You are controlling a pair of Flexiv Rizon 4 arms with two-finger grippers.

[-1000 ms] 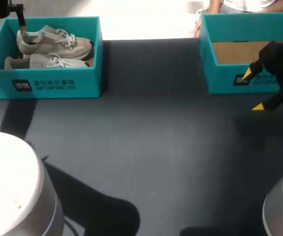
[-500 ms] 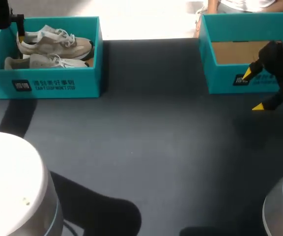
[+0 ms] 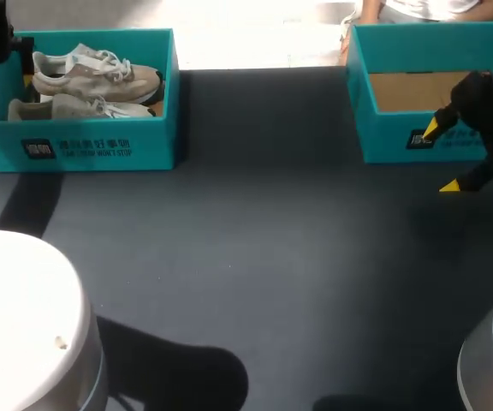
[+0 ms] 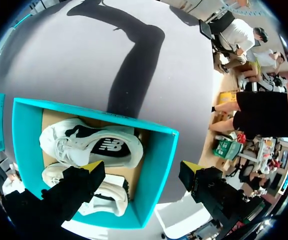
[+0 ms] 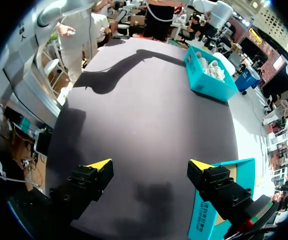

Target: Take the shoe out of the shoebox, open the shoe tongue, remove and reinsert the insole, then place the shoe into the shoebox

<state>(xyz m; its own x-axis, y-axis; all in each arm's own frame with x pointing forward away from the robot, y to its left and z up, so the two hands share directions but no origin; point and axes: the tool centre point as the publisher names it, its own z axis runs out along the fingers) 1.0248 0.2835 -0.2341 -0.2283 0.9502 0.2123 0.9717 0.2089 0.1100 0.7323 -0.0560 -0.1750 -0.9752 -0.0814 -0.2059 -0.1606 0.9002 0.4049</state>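
At the left of the dark surface (image 3: 255,240), a teal shoebox (image 3: 84,150) is seen with two shoes lying in it side by side, both upright with toes towards the middle of the surface. The far shoe (image 3: 97,75) is beige and grey with white laces and a pale sole; the near shoe (image 3: 75,107) is paler and partly hidden by the box's front wall. From the head view a dark part of the left arm and a yellow-tipped finger are shown at the box's outer end. The left end effector (image 4: 141,167) is made out better in the left wrist view: its fingers are spread wide and hold nothing, one above the shoes and the other outside the box wall. A dark side panel on one shoe is also shown there.

At the right, a second teal shoebox (image 3: 383,137) with a bare cardboard floor is seen. Just in front of it the right end effector (image 3: 440,157) is held, fingers wide apart and empty. In the right wrist view only bare surface is shown between them.
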